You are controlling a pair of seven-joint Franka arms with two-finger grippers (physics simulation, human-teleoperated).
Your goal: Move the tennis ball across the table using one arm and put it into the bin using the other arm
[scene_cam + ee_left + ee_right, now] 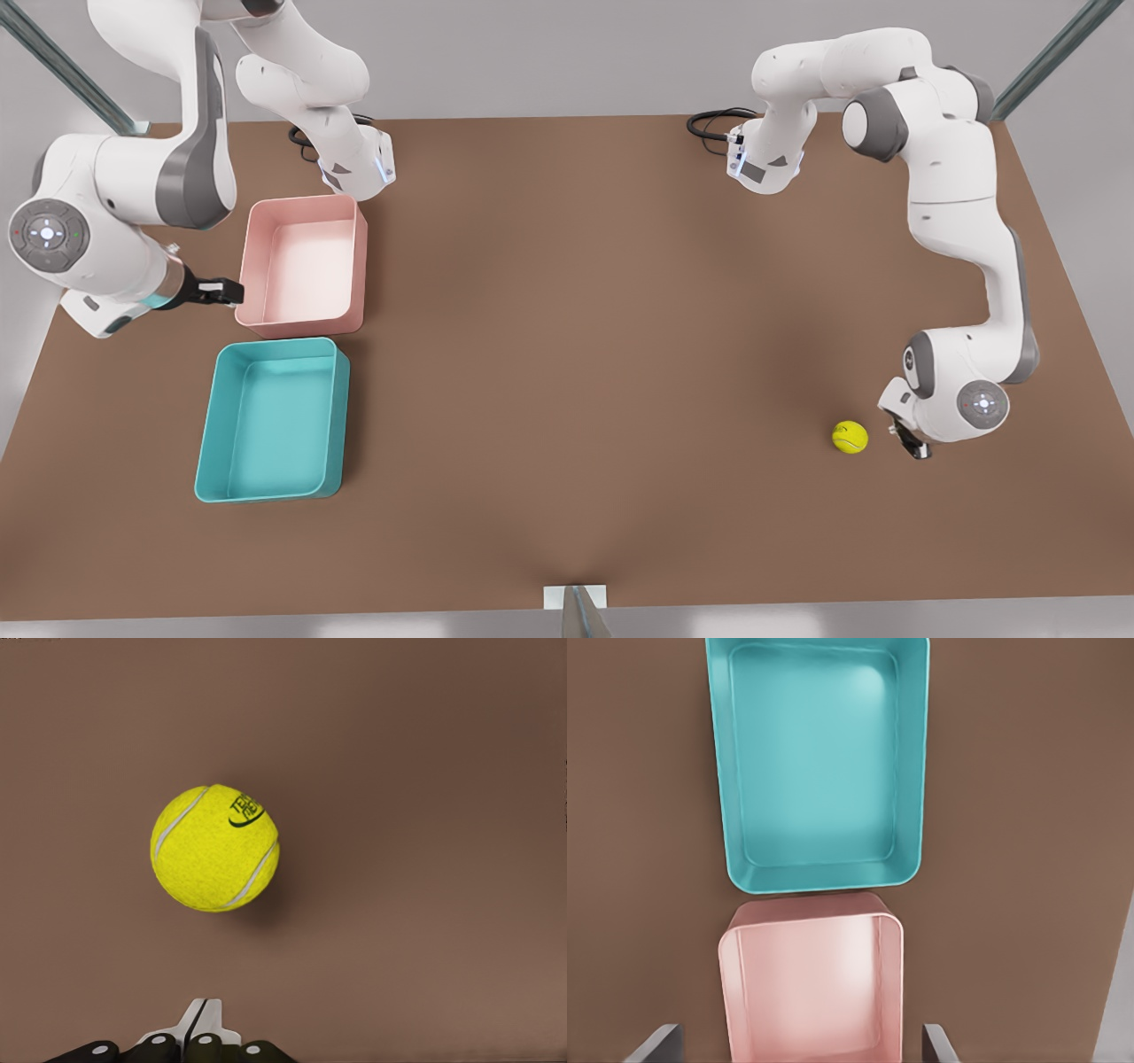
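Observation:
The tennis ball (850, 437) (215, 847) lies yellow-green on the brown table (576, 310), toward the front view's right. My left gripper (914, 441) (197, 1020) is just beside it on the front view's right, low over the table, fingers shut with nothing between them and not touching the ball. The bin (275, 416) (824, 762), teal and empty, stands at the front view's left. My right gripper (226, 291) (797, 1038) hovers open at the pink tub's edge, above and behind the bin, and holds nothing.
A pink tub (306, 266) (811, 992) of like shape stands right behind the teal bin, almost touching it. Both arm bases and cables sit along the table's far edge. A small bracket (576, 598) sits at the near edge.

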